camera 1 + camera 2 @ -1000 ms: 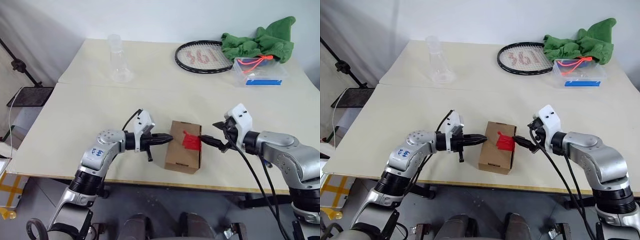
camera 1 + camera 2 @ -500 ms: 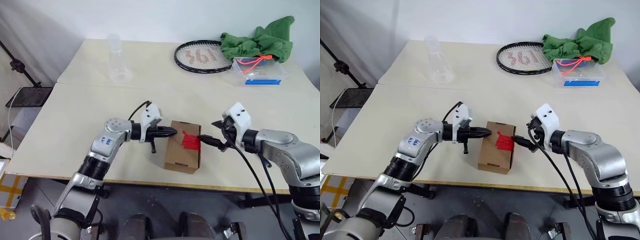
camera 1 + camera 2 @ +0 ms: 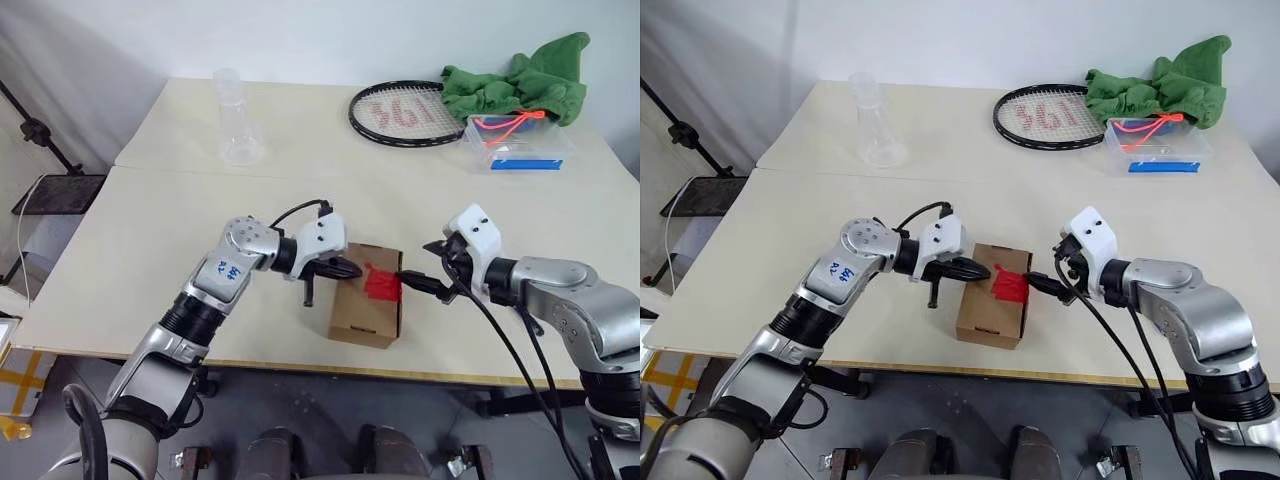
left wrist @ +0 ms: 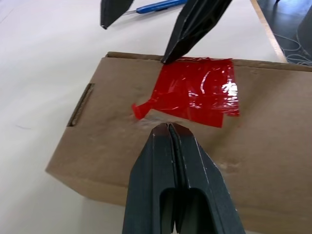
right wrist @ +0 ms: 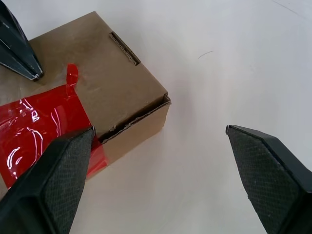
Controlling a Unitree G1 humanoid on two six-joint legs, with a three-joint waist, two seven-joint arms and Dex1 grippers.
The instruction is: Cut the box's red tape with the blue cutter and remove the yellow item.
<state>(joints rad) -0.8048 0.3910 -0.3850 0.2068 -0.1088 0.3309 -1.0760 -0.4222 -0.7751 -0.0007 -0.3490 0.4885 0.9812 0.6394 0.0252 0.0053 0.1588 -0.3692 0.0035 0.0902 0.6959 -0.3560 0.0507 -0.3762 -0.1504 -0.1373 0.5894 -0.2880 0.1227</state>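
Closed left gripper (image 3: pixel 352 270) over the box (image 3: pixel 362 318) on the table (image 3: pixel 150 230); right gripper (image 3: pixel 420 268) spread wide.
Red tape (image 4: pixel 195 92) uncut, its edge lifted; blue cutter (image 4: pixel 158 6) lies beyond, unheld. Risk: pushing fingers may shove the box or snag tape.

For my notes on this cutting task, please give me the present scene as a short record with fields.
box: brown cardboard box near the table's front edge, flaps shut
red tape: wrinkled strip on the box top, one corner lifted
blue cutter: lying on the table beyond the box, not held
left gripper: shut, empty, tips at the tape's near edge
right gripper: open, empty, one finger at the box's taped edge
yellow item: not visible
background: racket, green cloth, clear container, clear flask
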